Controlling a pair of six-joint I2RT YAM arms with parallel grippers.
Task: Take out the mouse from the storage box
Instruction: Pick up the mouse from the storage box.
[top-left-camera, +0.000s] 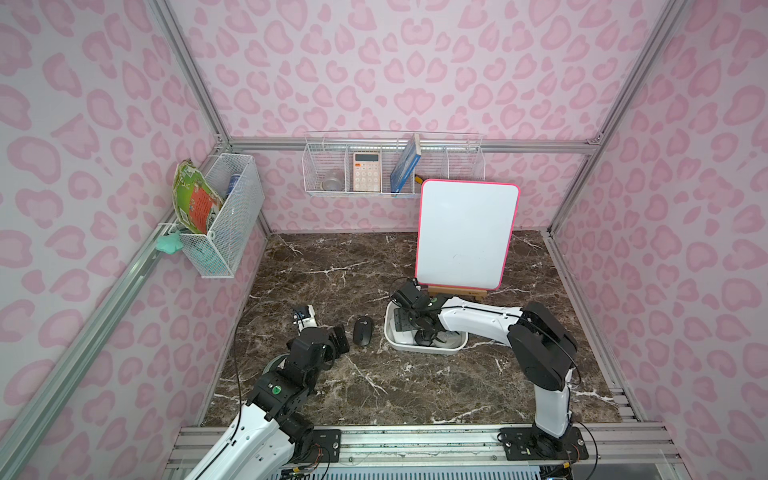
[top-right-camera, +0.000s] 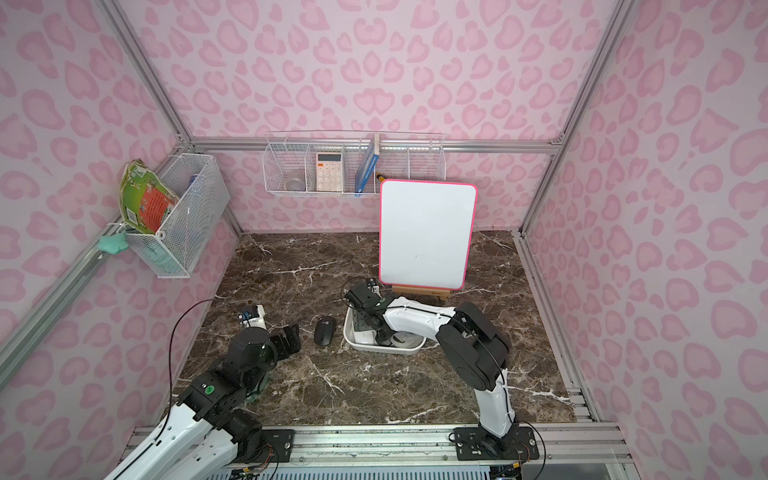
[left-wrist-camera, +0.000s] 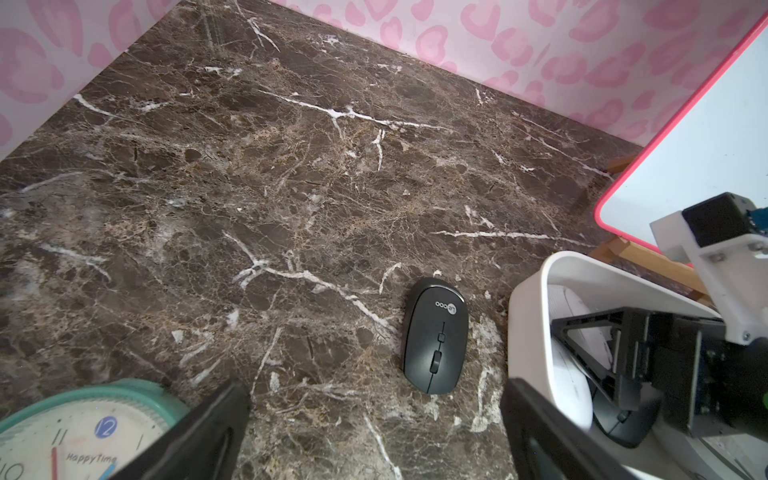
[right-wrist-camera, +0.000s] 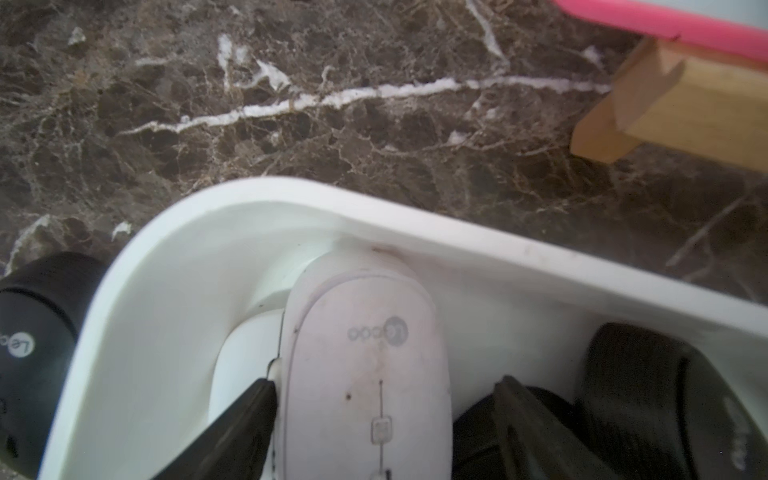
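In both top views the right pincer (top-left-camera: 424, 330) reaches down inside the shallow white plastic storage box (top-left-camera: 440, 350) on the brown marble counter (top-left-camera: 374, 386). A black oval computer mouse (top-left-camera: 363, 330) already lies out on the counter, between the two pincers and just beside the box wall. The left wrist view shows the left pincer (left-wrist-camera: 374, 436) spread wide and empty. The black mouse lies ahead of it, apart from both fingers, and its back reads "Lecoo". A teal-rimmed round clock (left-wrist-camera: 83, 424) beside one finger reads "HappyTime", with 10, 11, 12 and 1. In the right wrist view the right pincer stands astride a white oval computer mouse (right-wrist-camera: 365, 353) in the box. One finger touches its side and the other is close; it is not yet clamped. A grey mark of the same look sits on the white mouse, too blurred to read surely. A second black mouse (right-wrist-camera: 665, 395) lies in the box beyond the far finger. The step in hand seems to be grasping the white mouse. The next move calls for a firm squeeze, then a straight lift clear of the rim.
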